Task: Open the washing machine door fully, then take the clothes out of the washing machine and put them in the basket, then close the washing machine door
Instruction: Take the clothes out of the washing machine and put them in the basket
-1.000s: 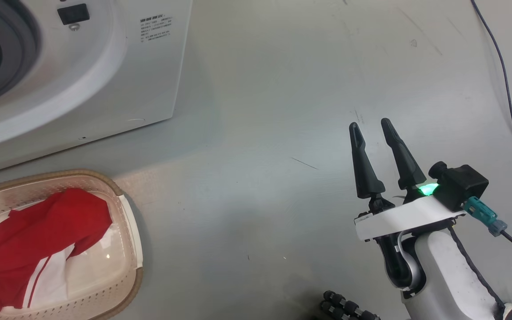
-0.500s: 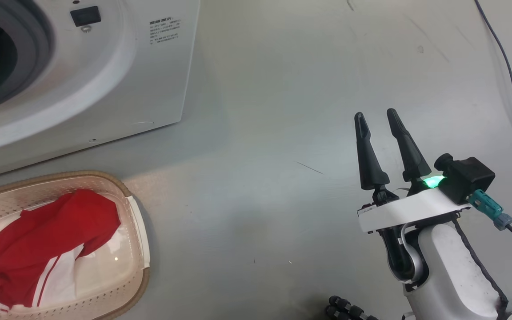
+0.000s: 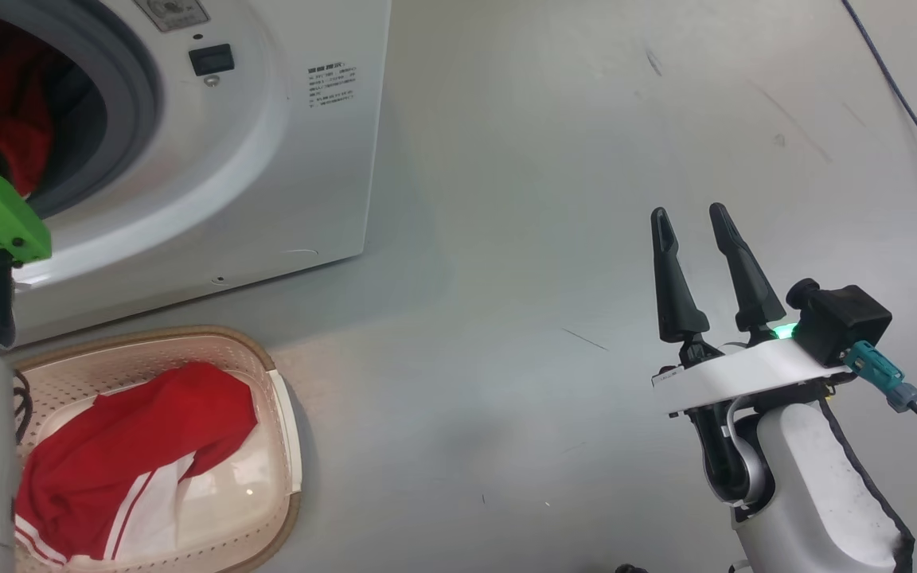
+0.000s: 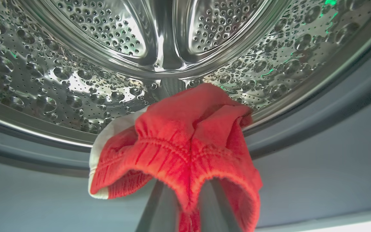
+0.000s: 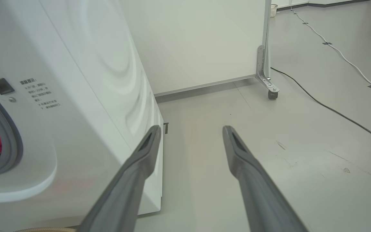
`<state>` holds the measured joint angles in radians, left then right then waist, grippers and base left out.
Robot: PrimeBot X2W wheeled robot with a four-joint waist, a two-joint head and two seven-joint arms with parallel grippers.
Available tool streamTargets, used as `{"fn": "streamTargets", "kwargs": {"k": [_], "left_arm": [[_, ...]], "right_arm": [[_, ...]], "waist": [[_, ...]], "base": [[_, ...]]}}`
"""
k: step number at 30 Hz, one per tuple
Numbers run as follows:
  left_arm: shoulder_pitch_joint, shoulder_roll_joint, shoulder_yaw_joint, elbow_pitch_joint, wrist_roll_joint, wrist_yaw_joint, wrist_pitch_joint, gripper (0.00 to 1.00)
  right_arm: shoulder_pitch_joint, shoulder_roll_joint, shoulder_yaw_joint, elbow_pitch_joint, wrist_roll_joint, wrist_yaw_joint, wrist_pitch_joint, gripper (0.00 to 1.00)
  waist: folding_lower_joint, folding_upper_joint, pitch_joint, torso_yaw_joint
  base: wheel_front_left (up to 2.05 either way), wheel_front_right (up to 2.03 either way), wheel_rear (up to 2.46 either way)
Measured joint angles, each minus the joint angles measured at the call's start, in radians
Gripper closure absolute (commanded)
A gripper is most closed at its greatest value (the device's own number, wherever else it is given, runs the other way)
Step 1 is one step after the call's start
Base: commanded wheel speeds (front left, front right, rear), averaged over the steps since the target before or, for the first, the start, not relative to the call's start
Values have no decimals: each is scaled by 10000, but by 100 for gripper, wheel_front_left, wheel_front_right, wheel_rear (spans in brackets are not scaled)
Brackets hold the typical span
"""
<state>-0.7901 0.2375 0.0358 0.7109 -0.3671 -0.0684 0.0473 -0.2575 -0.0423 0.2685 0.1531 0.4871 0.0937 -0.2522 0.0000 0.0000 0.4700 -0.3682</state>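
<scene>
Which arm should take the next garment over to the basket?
Left. The left tool is shut on the red garment at the drum mouth, and the basket sits on the floor on that side. The right tool is open, empty, beside the washing machine.

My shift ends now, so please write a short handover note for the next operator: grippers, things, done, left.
Left gripper: shut on a bright red fabric garment with white trim, at the mouth of the perforated steel drum.
Right gripper: open, empty.
Big white washing machine: its opening is uncovered.
Small cream plastic basket with brown rim: holds one red garment with white stripes.
Left: carry the held garment to the basket, then close the door.
</scene>
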Motion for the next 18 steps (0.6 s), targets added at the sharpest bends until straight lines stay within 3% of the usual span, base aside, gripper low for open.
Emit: {"fn": "streamTargets", "kwargs": {"k": [18], "left_arm": [[1504,-688,-677,205,182,-355,-1517,100]], "right_arm": [[676,-8,-518,387,-497,6,0,0]], "waist": [[0,0,-1539,894]], "base": [[0,0,0]]}}
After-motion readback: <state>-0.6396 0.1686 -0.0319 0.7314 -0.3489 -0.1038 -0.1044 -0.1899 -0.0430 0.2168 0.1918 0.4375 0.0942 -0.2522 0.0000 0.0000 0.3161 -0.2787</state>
